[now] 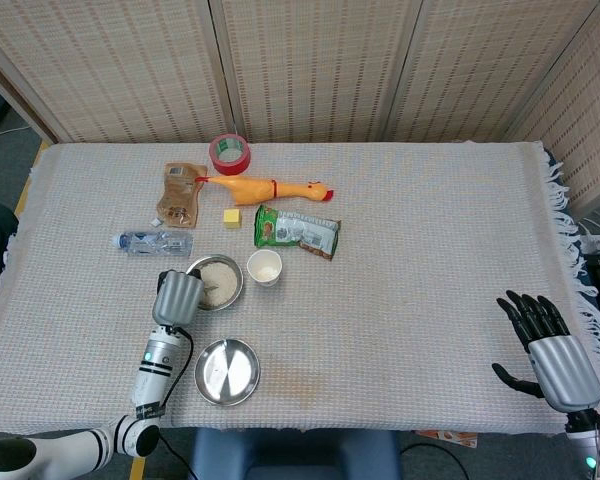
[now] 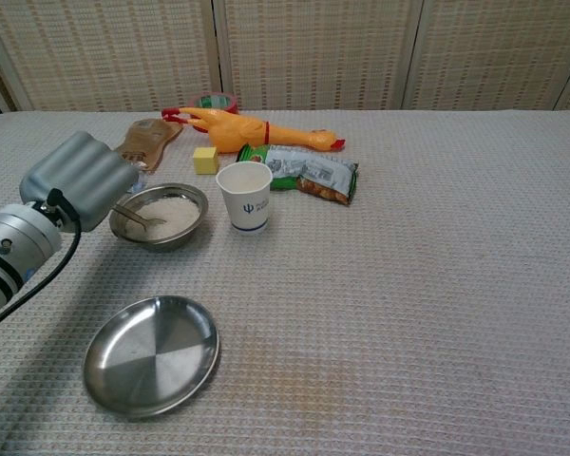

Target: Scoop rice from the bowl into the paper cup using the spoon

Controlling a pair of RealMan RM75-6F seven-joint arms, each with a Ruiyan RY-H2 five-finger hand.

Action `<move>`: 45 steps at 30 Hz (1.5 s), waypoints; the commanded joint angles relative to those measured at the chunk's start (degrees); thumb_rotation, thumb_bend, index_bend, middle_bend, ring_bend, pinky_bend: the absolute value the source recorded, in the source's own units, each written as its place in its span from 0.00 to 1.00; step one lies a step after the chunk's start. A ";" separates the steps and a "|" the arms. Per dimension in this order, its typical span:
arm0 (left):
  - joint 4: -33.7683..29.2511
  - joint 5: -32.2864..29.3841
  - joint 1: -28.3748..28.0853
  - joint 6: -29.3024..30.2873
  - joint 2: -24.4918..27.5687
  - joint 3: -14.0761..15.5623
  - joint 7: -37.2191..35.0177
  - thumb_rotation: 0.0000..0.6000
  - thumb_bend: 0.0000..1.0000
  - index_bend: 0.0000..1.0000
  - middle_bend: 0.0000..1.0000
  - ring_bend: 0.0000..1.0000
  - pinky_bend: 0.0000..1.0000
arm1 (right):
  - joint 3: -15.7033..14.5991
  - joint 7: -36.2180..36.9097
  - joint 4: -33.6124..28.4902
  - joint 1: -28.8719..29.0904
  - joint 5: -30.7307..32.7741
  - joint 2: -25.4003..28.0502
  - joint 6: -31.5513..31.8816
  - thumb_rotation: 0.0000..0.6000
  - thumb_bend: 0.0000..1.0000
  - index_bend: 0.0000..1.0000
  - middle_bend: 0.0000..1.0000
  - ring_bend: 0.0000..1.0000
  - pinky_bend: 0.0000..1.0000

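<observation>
**Spoon sitting in the rice, paper cup waiting just beside the bowl**

The left robot hand (image 2: 79, 180) is gripping the spoon (image 2: 138, 218) at the near-left rim of the steel rice bowl (image 2: 192, 200). The spoon's long axis is running from the hand down and to the right, its tip pointing into the white rice, toward the paper cup (image 2: 244, 196) standing upright just right of the bowl. In the head view the hand (image 1: 176, 297) is covering only the handle of the spoon, but I cannot tell how much rice is riding on it.

The right robot hand (image 1: 550, 350) is idling at the far right edge of the bench (image 1: 430, 250), fingers spread and holding nothing.

The risk I am seeing: the cup is light and narrow-mouthed, so a tilted or hurried spoon could be scattering grains on the cloth, or a knock could be tipping the cup. Dragging the spoon against the rim could also be shoving the bowl toward the empty steel plate (image 2: 152, 354) in front of it.
</observation>
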 commanded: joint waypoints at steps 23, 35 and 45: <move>-20.92 -25.13 -1.07 -14.95 19.27 -10.02 -12.34 1.00 0.40 0.71 1.00 1.00 1.00 | -0.10 -1.59 -0.37 0.19 0.54 -0.29 -1.00 0.88 0.15 0.00 0.00 0.00 0.00; -23.51 -29.77 -3.78 -16.70 22.54 -8.35 -17.26 1.00 0.40 0.71 1.00 1.00 1.00 | 0.00 -1.33 -0.40 0.28 0.82 -0.15 -1.19 0.88 0.15 0.00 0.00 0.00 0.00; -29.09 -33.93 -8.30 -13.82 24.72 -8.89 -16.60 1.00 0.40 0.71 1.00 1.00 1.00 | -0.25 -0.90 -0.38 0.37 0.46 0.06 -1.36 0.88 0.15 0.00 0.00 0.00 0.00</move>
